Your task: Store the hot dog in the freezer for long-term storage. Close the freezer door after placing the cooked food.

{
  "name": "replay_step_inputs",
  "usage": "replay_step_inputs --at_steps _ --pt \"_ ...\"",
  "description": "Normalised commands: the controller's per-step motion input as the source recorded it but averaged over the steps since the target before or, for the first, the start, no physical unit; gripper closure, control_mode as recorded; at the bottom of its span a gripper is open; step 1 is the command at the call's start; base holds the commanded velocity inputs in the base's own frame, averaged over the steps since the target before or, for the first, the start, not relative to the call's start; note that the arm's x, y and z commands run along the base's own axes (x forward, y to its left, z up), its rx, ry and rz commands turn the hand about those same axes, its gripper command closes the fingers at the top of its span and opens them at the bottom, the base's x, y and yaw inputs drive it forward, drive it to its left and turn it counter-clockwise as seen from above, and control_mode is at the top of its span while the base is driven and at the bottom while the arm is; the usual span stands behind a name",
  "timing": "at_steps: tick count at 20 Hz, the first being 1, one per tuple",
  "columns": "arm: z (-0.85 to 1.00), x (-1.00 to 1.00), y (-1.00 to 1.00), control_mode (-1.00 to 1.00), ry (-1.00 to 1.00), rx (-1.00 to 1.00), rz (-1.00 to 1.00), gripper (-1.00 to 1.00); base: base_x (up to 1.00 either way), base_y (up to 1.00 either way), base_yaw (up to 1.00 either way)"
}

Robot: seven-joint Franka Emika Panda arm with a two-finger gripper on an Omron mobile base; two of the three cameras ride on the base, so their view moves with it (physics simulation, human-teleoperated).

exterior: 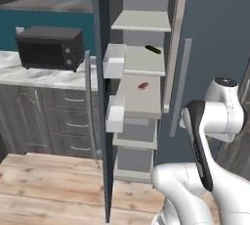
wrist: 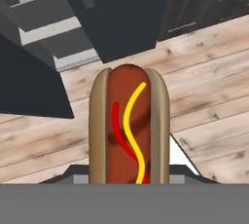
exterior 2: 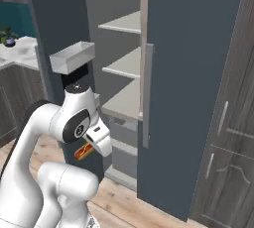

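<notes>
Hand view: hot dog (wrist: 129, 130) up close, reddish sausage in tan bun with yellow and red squiggles, clamped between the fingers, hanging over wood floor (wrist: 204, 96). Right base view shows the same hot dog (exterior 2: 84, 150) at the end of the arm, low, in front of the freezer (exterior 2: 124, 98), not inside it. Fingers hidden by the hand, clenched on the bun.

Freezer door (exterior: 100, 97) swung open, seen edge-on in left base view; two white bins (exterior: 114, 60) on its inner face, contents cannot tell. Shelves pale grey: middle shelf (exterior: 140, 94) carries a small red item (exterior: 142, 85), shelf above holds a dark green item (exterior: 153, 49). Lower drawers shut. Further left, black microwave (exterior: 50, 48) on marble worktop (exterior: 29, 75).
</notes>
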Motion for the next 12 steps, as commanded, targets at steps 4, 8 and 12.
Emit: replay_step_inputs --at_steps 4,8,12 --pt "0.0 0.0 0.0 1.0 0.0 0.0 0.0 1.0 0.6 -0.37 0.48" --pt "0.0 0.0 0.0 1.0 0.0 0.0 0.0 1.0 0.74 -0.25 0.42" --pt "0.0 0.0 0.0 1.0 0.0 0.0 0.0 1.0 0.18 -0.4 0.31"
